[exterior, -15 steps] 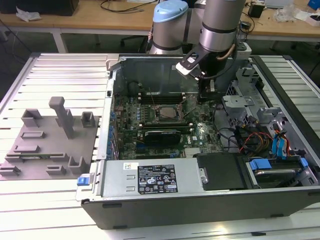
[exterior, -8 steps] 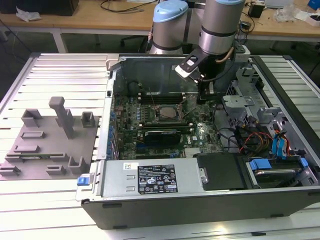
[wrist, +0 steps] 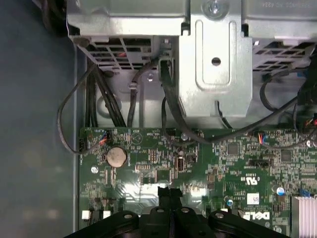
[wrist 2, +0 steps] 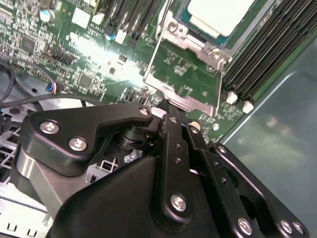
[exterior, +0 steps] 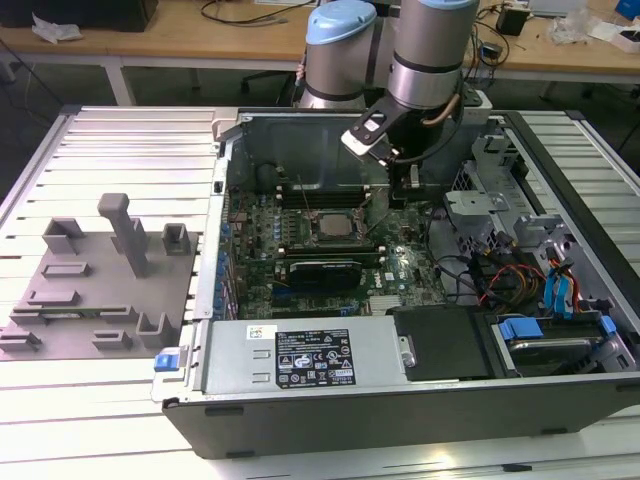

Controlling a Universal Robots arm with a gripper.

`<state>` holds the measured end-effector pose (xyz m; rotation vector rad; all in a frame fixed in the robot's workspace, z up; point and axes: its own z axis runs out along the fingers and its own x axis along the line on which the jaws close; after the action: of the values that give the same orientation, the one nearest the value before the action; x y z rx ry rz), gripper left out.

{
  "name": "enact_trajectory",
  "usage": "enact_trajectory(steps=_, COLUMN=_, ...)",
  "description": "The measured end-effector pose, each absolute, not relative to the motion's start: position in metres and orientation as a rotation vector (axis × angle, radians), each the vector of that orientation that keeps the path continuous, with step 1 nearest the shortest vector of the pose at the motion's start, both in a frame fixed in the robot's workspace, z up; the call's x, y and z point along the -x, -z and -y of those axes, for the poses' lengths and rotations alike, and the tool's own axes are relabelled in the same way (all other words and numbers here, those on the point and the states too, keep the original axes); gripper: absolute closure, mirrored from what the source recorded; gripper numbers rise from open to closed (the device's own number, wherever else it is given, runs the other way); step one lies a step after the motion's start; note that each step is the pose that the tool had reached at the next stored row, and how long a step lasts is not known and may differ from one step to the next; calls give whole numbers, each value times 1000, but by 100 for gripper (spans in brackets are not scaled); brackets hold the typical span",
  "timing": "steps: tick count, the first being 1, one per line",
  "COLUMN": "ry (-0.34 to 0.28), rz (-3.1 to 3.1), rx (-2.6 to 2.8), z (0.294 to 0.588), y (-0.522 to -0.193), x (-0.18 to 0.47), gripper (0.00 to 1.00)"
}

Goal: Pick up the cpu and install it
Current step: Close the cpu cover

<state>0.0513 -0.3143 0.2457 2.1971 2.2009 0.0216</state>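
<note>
The cpu (wrist 2: 218,15) is a silvery square chip lying in the motherboard socket, with a metal frame (wrist 2: 184,79) hinged beside it. In the exterior view the cpu (exterior: 335,224) sits mid-board inside the open computer case (exterior: 400,420). My gripper (exterior: 412,183) hangs over the board toward the exterior view's right of the socket, apart from the chip. Its black fingers (wrist 2: 171,131) are pressed together with nothing between them, and in the first wrist view the gripper (wrist: 169,191) hovers above green board.
A grey fixture block (exterior: 90,285) with slots and posts lies on the table at the exterior view's left. A power supply box (exterior: 300,358) lines the case's near side. A metal drive cage (wrist: 215,74) and loose cables (exterior: 490,275) crowd the case's right side.
</note>
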Motion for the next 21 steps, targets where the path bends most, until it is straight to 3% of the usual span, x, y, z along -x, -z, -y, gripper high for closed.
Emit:
enact_trajectory(steps=19, ry=-21, rz=-2189, rx=-2209, z=314, y=-246, x=-7, gripper=89)
enact_trajectory(steps=21, ry=4, rz=-2200, rx=-2221, z=314, y=-245, x=-7, gripper=89)
